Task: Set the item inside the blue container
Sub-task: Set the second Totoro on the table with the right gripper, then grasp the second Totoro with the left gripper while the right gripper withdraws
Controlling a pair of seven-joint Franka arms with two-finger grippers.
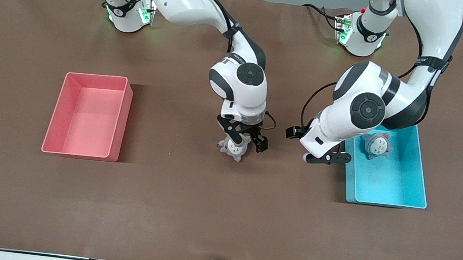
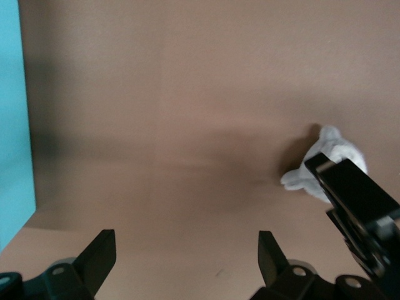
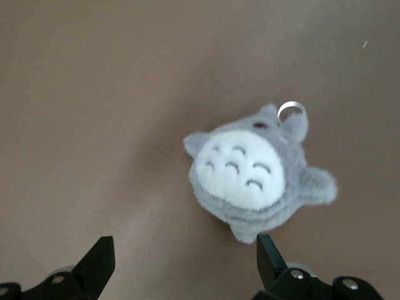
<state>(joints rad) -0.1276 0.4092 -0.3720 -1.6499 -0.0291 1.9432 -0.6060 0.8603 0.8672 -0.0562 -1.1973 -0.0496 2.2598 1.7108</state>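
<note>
A small grey plush toy [image 1: 233, 148] with a white belly lies on the brown table near its middle. My right gripper [image 1: 248, 144] hangs open just over it. In the right wrist view the plush toy [image 3: 256, 175] lies face up with a metal ring on its head, beside one fingertip rather than between the two, and the right gripper [image 3: 184, 256] holds nothing. The blue container [image 1: 386, 182] stands toward the left arm's end with a second grey plush [image 1: 377, 145] inside. My left gripper [image 1: 327, 158] is open and empty beside the container's wall; the left gripper [image 2: 186, 250] faces bare table.
A pink bin [image 1: 84, 122] stands toward the right arm's end of the table. The left wrist view shows the blue container's wall [image 2: 12, 125] at one edge, and the plush toy [image 2: 325, 159] partly covered by the right gripper's fingers [image 2: 359, 203].
</note>
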